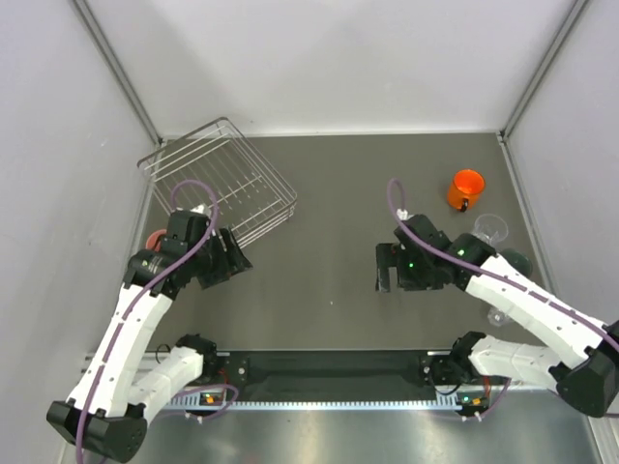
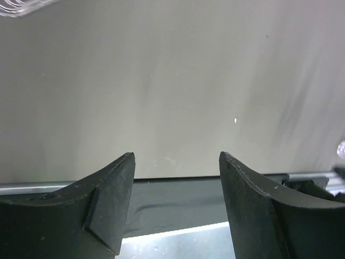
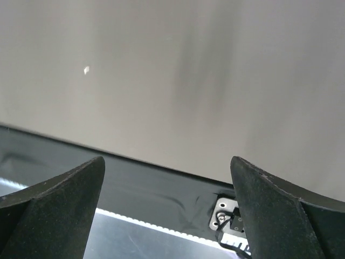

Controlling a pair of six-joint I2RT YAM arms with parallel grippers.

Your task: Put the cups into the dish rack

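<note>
The silver wire dish rack (image 1: 218,179) stands at the back left, and nothing shows inside it. An orange mug (image 1: 466,188) sits at the back right. Near it are a clear tumbler (image 1: 491,230) and a dark grey cup (image 1: 515,261). Another clear tumbler (image 1: 498,316) shows partly behind the right arm. My left gripper (image 1: 230,259) hovers open just in front of the rack. In the left wrist view the left gripper (image 2: 177,156) holds nothing. My right gripper (image 1: 387,269) is open over the middle of the table, left of the cups. The right wrist view shows the right gripper (image 3: 167,162) with nothing in it.
A small reddish object (image 1: 155,239) lies by the left wall, mostly hidden behind the left arm. A blurred bit of rack wire (image 2: 21,6) shows at the top left of the left wrist view. White walls enclose the grey table (image 1: 329,222). A black rail (image 1: 329,367) runs along the near edge.
</note>
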